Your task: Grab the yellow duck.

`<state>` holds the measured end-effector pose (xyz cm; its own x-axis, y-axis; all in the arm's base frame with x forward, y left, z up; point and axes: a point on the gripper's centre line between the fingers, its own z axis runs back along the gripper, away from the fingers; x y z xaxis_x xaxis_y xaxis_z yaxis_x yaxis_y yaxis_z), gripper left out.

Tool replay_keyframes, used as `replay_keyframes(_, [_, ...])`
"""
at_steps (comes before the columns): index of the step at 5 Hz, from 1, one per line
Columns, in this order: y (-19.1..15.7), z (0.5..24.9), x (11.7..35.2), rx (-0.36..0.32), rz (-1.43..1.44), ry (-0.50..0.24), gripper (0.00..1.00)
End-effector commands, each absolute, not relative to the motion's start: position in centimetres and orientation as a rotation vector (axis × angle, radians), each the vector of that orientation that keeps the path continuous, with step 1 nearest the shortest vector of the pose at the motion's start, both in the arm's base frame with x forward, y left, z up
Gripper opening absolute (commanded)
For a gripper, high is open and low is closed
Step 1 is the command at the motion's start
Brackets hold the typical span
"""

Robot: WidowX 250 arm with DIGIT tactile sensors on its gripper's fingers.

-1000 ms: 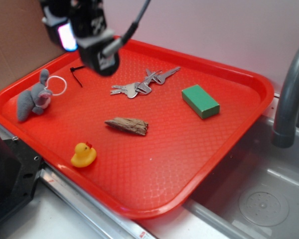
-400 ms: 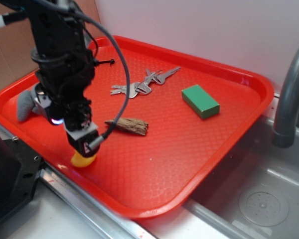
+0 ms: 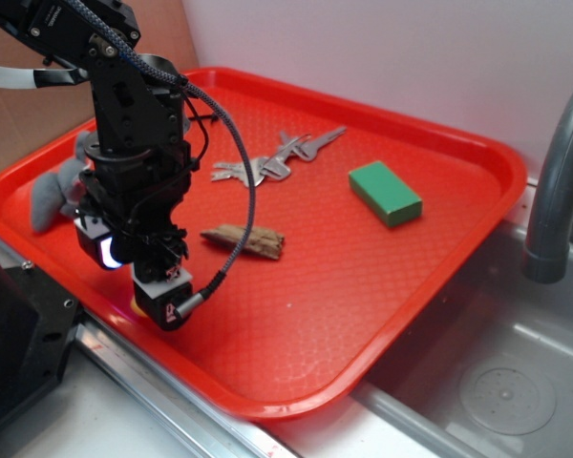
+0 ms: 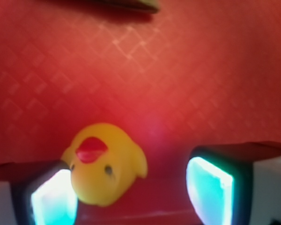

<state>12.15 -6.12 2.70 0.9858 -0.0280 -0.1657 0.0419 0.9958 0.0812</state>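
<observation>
Red tray (image 3: 439,239) holds the yellow duck (image 4: 105,161) between released jaws, touching one finger (image 4: 51,199).

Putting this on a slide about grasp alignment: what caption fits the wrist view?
Open claw straddling the yellow duck, which sits off-centre against one lit finger on the red tray.

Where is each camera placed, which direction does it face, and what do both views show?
Exterior: placed above the tray's front corner, looking down across the red tray; the arm and tool show.
Wrist: mounted on the tool, looking straight down at the tray; two lit fingers show, open, the yellow duck between them, against one of them.
Shared: the tray and the wood piece; in the exterior view the tool hides the duck.
</observation>
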Motion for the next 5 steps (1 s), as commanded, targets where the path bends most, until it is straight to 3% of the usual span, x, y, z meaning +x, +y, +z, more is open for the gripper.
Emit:
replay_keyframes(1, [-6.3,2.4,12.3,0.083,-0.019,0.163,0.00])
replay_keyframes(2, [-6.1,2.3,12.7,0.127,-0.012,0.187,0.00])
replay_keyframes(3, [-5.3,7.3,14.3,0.113,0.043,0.151,0.00])
replay_keyframes(4, [-2.8,12.4,15.3,0.066,0.244,0.030,0.00])
replay_keyframes(5, [-0.7,17.4,15.4,0.032,0.339,-0.035,0.00])
